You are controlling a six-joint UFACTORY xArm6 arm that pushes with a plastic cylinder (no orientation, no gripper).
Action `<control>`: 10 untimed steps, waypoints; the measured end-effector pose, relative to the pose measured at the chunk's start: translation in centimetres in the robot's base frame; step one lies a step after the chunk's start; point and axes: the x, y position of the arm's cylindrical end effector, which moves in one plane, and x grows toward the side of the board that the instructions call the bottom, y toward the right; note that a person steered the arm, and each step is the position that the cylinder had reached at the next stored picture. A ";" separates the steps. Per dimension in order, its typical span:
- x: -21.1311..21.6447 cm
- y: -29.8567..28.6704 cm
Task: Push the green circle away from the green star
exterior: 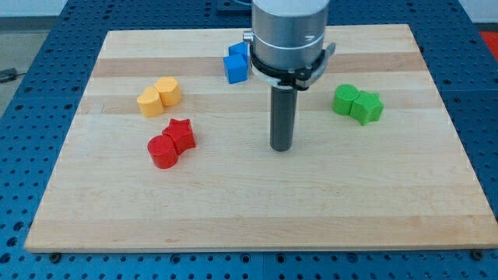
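Green circle (345, 99): a bright green, low round block with a flat top, to the view's right of my tip (281, 148) and somewhat toward the view's top, near but apart from it. It touches the green star (367, 107), which sits on its far side from my tip.

My tip: a plain dark rod end with no jaws, touching no block.

Red pair (171, 142): to the view's left of my tip.
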 end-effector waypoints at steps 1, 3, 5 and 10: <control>0.3 0.3; 0.5 4.2; 0.4 14.5; -11.0 15.8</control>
